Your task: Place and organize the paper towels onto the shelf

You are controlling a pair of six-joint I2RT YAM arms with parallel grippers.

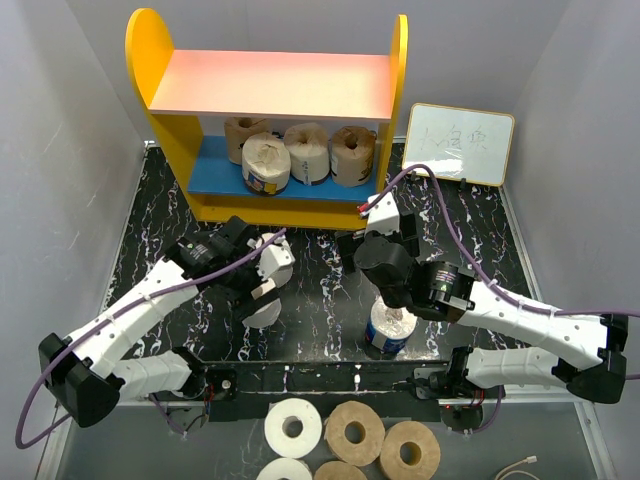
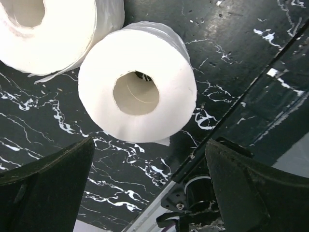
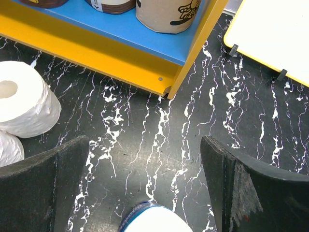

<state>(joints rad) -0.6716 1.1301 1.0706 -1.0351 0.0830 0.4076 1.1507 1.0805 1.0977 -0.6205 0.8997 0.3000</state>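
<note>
1. Overhead: four rolls (image 1: pixel 300 152) sit on the blue lower board of the shelf (image 1: pixel 270 85); others lie on the table (image 1: pixel 320 290).
2. Left wrist: the left gripper (image 2: pixel 149 145) is spread wide, with a white roll (image 2: pixel 137 87) just ahead, not pinched.
3. Right wrist: the right gripper (image 3: pixel 145 145) is spread and empty, with a blue-wrapped roll (image 3: pixel 157 220) below it.

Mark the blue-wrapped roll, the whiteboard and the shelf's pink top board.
blue-wrapped roll (image 1: pixel 389 328): top external view, its upper end.
whiteboard (image 1: pixel 460 145): top external view, centre of its face.
pink top board (image 1: pixel 270 85): top external view, bare middle.
</note>
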